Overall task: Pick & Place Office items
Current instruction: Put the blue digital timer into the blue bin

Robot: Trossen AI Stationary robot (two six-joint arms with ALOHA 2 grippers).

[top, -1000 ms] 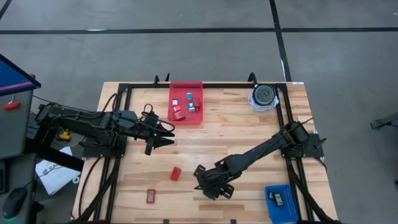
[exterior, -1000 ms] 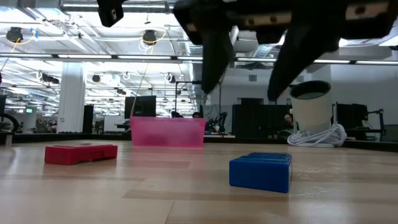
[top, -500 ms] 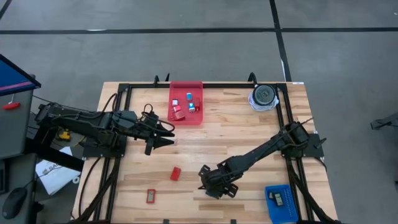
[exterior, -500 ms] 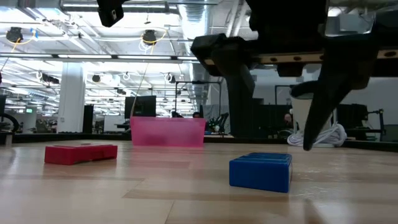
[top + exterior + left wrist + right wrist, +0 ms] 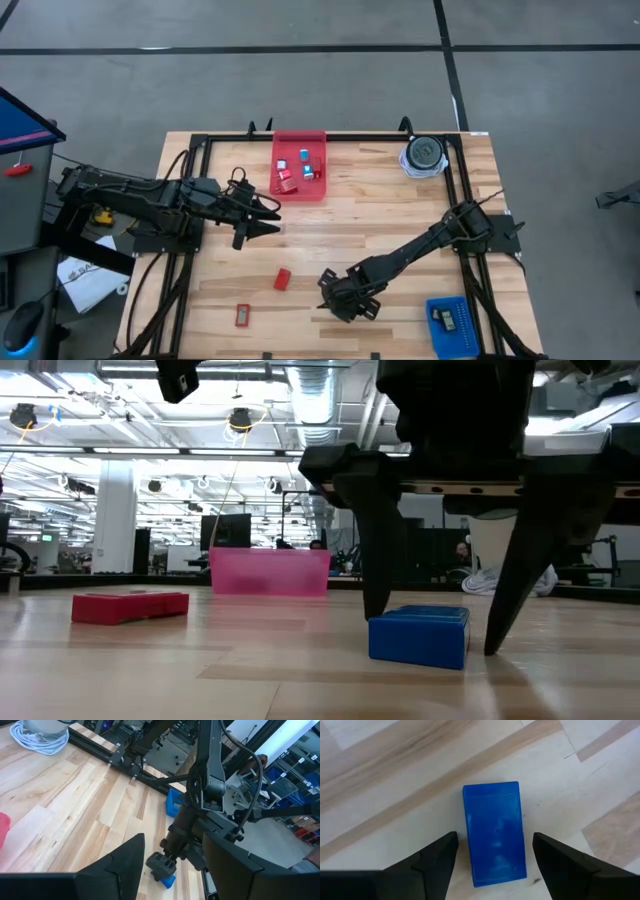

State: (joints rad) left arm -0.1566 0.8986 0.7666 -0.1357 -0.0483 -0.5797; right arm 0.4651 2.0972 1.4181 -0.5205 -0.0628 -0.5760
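Straddling one blue block [image 5: 494, 832] on the counter [image 5: 400, 215], the right hand [image 5: 440, 645] stands open, a finger each side, apart from it. The left hand [image 5: 268, 215], open, hovers near the red tray [image 5: 322, 192] holding several small pieces. Two red blocks [image 5: 282, 279] lie on bare wood; the blue tray [image 5: 470, 345] holds two dark pieces.

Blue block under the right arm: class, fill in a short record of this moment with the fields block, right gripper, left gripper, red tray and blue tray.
block: blue block lying flat on the wooden table, not lifted
right gripper: right gripper open, fingers down on either side of the block, not closed on it
left gripper: left gripper open, holding nothing, near the red tray
red tray: red tray at the far edge, several small pieces inside
blue tray: blue tray at the near right corner, dark pieces inside
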